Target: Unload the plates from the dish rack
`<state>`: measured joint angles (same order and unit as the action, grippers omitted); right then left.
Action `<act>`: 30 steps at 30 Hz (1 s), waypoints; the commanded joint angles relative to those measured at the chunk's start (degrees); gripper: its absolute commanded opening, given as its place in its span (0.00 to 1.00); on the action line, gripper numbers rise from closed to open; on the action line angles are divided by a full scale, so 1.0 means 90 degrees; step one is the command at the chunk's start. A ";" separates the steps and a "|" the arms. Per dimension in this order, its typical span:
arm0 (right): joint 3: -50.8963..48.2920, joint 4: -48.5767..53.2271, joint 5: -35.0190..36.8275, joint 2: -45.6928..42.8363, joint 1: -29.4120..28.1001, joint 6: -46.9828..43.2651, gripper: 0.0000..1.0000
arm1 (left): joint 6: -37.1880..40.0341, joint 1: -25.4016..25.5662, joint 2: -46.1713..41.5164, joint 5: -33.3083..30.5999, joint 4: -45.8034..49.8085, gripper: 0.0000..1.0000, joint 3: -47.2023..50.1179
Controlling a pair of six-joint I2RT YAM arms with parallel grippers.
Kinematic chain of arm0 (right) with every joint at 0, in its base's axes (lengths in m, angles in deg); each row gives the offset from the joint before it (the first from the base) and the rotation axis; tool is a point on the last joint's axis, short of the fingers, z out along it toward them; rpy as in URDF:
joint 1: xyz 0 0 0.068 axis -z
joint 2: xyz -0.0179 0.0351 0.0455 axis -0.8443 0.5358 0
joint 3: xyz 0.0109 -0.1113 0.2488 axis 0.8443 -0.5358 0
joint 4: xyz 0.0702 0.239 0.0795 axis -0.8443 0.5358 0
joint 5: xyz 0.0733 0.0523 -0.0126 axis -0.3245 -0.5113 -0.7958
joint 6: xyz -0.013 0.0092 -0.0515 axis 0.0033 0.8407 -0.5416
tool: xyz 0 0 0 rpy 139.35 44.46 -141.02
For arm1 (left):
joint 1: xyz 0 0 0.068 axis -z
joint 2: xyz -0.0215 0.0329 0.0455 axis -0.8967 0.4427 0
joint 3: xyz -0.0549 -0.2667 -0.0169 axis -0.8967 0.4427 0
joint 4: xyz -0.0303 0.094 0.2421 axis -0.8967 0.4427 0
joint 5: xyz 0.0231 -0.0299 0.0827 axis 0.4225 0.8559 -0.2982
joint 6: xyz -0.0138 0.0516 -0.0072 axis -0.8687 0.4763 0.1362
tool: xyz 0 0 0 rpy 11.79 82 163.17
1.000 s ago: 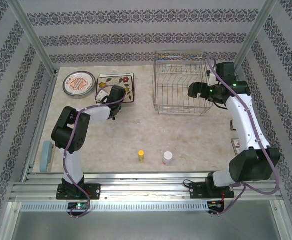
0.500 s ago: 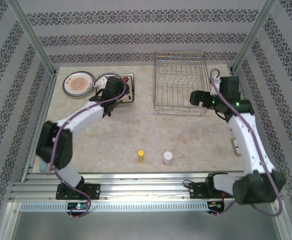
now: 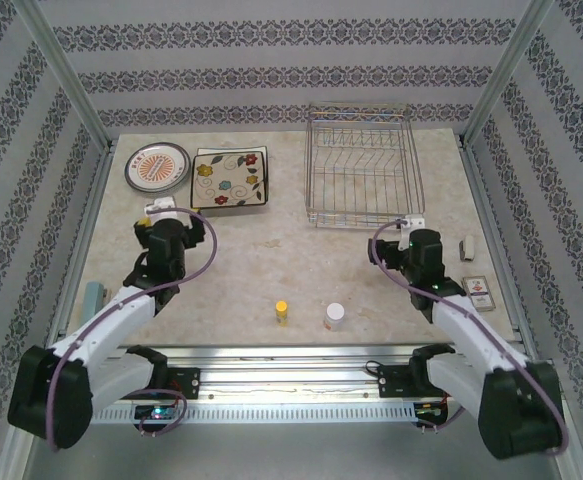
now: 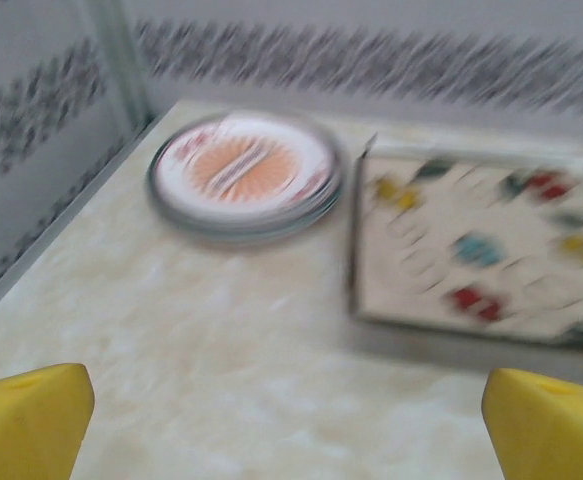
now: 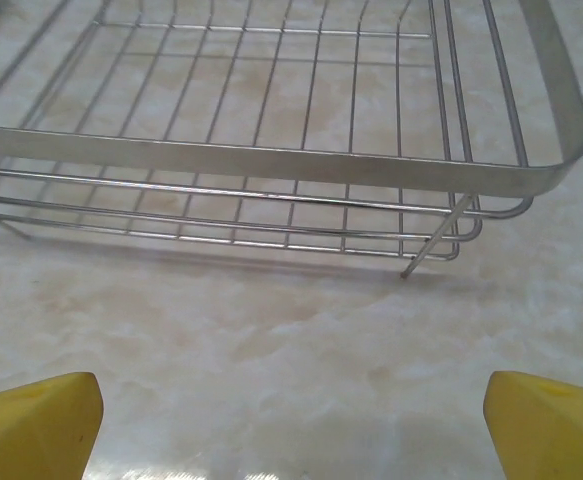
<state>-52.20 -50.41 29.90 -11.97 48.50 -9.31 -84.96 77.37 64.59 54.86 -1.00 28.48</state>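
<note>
Dish rack [image 3: 361, 170] at 1 o'clock on the surface [image 3: 271, 260], back side close to the rear wall, right side near the frame post. Pale marble showing through its wires and slot prongs. From the right wrist, near rim of the rack [image 5: 271, 160] across the upper half, one thin wire foot touching the surface at the near right corner.

Plates at 10 to 11 o'clock, off the rack and flat on the surface: round plate [image 3: 157, 166] near the back left corner, square plate [image 3: 230, 175] just beside it at its 3 o'clock, a thin gap between. Same pair blurred from the left wrist, round plate [image 4: 243, 170] left, square plate [image 4: 481, 245] right.

Bare strip at 12 o'clock between square plate and rack; broad open marble across the centre.

Left claw [image 3: 156, 213] at 9 o'clock, near the plates but not touching, yellow fingers [image 4: 26, 420] wide apart, gripping nothing. Right claw [image 3: 409, 226] at 3 o'clock, just in front of the rack's near right corner, fingers [image 5: 551, 415] likewise spread, gripping nothing.

Toward 6 o'clock, near the front rail: small yellow bottle [image 3: 282, 311] and white bottle [image 3: 335, 316], side by side, apart. Blue sponge [image 3: 93, 298] at 8 o'clock against the left rail. Two small items [image 3: 479, 290] at 3 to 4 o'clock by the right edge, too small to tell.
</note>
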 commanded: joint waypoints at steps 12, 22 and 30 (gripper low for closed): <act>0.0261 -0.3943 -0.0407 0.2939 0.0978 -0.0435 0.98 | 0.0747 -0.1380 0.2722 0.1499 -0.2253 1.00 -0.0220; -0.0105 -0.4768 -0.0404 0.3118 0.1052 -0.0332 0.98 | 0.0894 -0.1470 0.3208 0.2198 -0.4335 1.00 0.0709; -0.0068 -0.4684 -0.0286 0.3124 0.0956 -0.0439 0.98 | 0.0959 -0.1468 0.3311 0.2191 -0.5151 1.00 0.1010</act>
<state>-53.18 -90.63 27.19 16.18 58.07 -12.44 -77.09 64.72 94.80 73.57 -40.80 35.91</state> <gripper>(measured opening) 0.979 0.997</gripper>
